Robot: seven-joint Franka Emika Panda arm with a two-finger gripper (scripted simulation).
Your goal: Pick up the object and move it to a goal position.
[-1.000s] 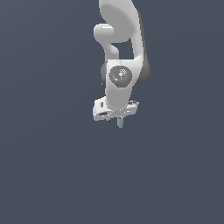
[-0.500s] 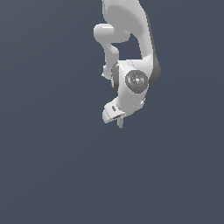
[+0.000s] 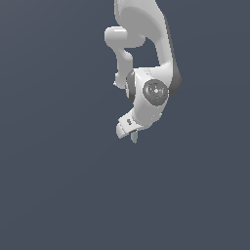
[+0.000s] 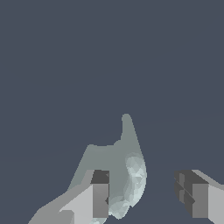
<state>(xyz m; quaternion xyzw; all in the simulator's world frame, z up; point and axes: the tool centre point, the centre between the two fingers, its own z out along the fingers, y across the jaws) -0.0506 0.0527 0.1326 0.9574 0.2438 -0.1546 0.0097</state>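
Note:
In the wrist view, the object [image 4: 134,181], pale blue-green and rounded, sits between my two fingers. It lies close against one grey-tipped finger [image 4: 100,192] and well apart from the other. My gripper [image 4: 146,194] is open, with a wide gap on one side of the object. A duller grey-green patch [image 4: 114,151] stretches beyond it to a narrow tip; I cannot tell whether it is shadow or more of the bar. In the exterior view, only a small pale tip of the object [image 3: 134,138] shows under the tilted white gripper [image 3: 130,131].
A plain dark blue-grey surface fills both views. The white arm [image 3: 146,44] comes down from the exterior view's top edge, bent over the gripper.
The wrist has swung toward the exterior view's right and the hand has tilted over. The pale tip of the object has stayed in about the same place.

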